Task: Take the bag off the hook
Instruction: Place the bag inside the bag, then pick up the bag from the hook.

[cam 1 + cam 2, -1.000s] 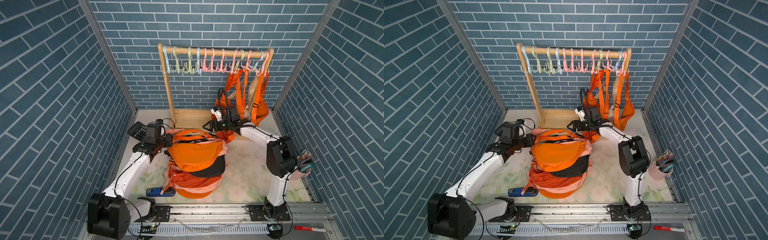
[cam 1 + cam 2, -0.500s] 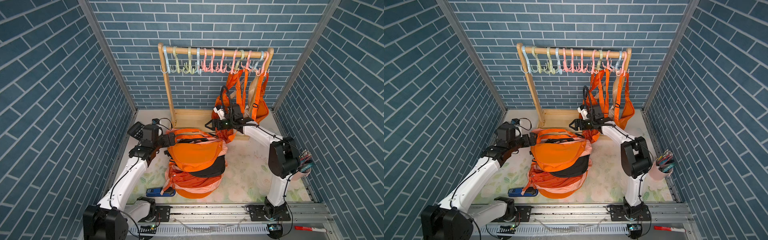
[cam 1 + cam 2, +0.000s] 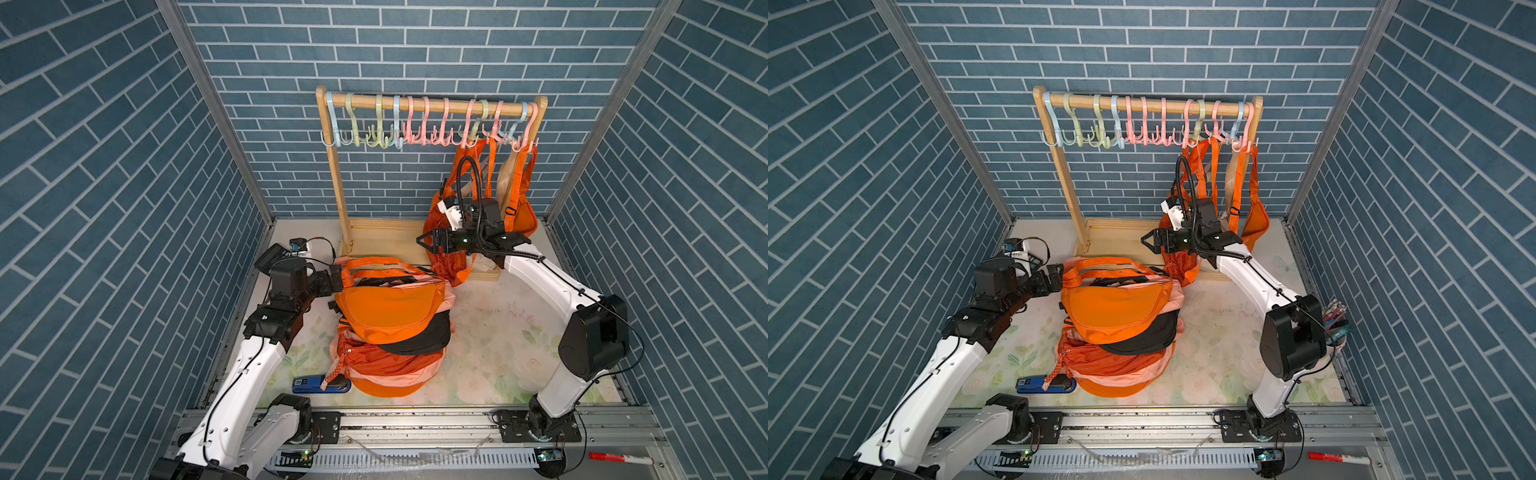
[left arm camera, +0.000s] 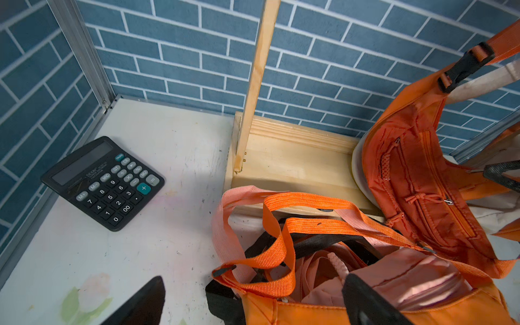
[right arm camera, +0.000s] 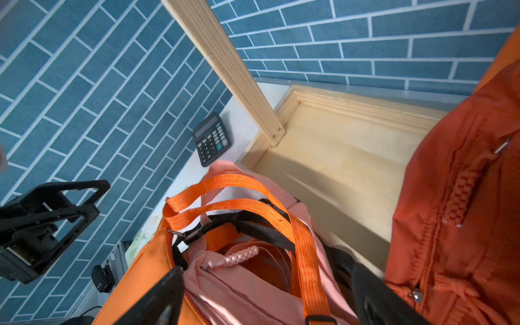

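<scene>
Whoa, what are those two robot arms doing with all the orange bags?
They are taking bags off the pastel plastic hooks on the wooden rack. A pile of orange, pink and black fabric bags lies on the table. The left tool is open beside the pile, holding nothing. The right tool is open too, close by the orange bags hanging at the rack's end.

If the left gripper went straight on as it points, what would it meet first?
Probably the orange strap of the top orange bag, just ahead of the left gripper; depth unclear.
</scene>
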You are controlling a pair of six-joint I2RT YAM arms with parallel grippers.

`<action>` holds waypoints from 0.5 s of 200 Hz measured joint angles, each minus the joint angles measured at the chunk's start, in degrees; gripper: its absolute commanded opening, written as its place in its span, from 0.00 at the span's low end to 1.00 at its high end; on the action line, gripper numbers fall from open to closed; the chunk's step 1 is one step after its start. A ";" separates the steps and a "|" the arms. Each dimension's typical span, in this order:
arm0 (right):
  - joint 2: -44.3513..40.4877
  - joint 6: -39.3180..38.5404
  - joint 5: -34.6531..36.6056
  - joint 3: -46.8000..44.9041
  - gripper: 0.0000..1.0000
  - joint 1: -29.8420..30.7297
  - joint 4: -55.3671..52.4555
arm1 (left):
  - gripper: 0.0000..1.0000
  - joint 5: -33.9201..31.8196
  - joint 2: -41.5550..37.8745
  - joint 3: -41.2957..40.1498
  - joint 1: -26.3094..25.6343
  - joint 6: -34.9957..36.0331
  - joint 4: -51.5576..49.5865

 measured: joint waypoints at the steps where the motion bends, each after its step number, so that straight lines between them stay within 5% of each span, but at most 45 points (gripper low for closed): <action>1: -0.07 -0.02 0.04 0.00 0.93 0.00 -0.02 | 0.99 0.00 -0.07 0.00 0.00 0.02 0.00; 100: -9.18 -1.68 6.21 -1.16 0.92 -0.02 -5.20 | 0.99 4.15 -2.73 5.62 0.00 1.07 0.63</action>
